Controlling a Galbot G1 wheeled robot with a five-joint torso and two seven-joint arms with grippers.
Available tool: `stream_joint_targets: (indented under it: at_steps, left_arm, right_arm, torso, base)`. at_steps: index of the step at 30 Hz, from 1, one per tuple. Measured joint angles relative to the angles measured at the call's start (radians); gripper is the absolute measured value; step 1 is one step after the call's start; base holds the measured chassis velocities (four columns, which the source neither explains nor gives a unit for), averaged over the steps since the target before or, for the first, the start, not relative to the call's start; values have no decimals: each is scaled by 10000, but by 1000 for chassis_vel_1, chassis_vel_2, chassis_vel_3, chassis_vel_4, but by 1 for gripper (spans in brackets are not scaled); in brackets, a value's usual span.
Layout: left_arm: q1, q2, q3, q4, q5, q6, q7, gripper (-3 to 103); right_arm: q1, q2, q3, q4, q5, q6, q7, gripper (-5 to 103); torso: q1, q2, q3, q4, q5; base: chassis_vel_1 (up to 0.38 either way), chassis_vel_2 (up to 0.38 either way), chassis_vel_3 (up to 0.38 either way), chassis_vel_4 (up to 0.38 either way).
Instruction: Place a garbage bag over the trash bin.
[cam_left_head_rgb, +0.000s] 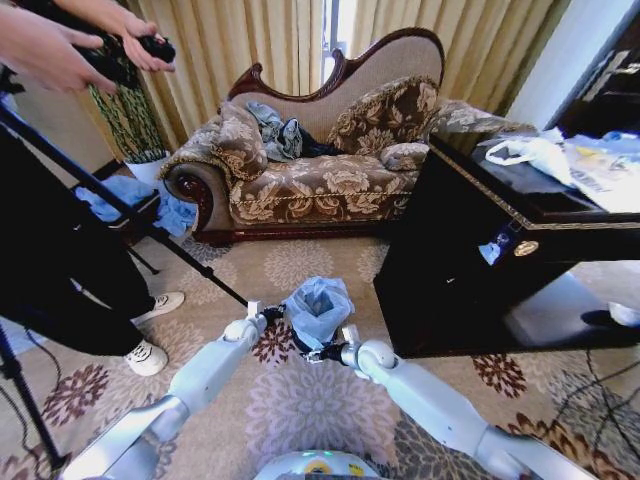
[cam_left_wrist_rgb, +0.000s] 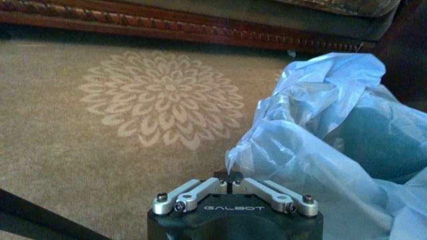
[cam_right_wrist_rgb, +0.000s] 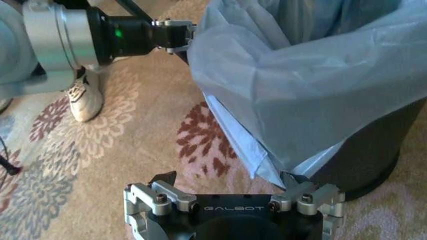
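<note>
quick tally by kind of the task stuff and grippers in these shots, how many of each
garbage bag: 1
trash bin: 1
grippers: 2, the left gripper shut on the bag's edge, the right gripper open by the bin's base
total: 4

White rounded arms, black GALBOT-marked wrists, silver screwed linkages

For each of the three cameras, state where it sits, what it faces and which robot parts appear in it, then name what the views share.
Head view: on the robot's head, looking down at the carpet, sofa and bagged trash bin; both arms show.
Left wrist view: behind the left gripper, shut on the garbage bag, facing the sofa base.
Right wrist view: behind the open right gripper, low beside the bin; the left gripper shows across.
Shared: all three show the bag.
</note>
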Motion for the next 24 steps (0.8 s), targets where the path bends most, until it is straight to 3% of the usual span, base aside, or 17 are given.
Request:
stream_joint_targets:
  at_steps: [24]
  left_arm:
    - [-386, -799, -223, 1910, 28, -426, 556, 0]
  right_arm:
    - [-102, 622, 301, -1750, -1195, 651, -553, 100]
  torso:
    - [1, 0, 0, -1, 0]
  base:
    - [0, 0, 0, 0]
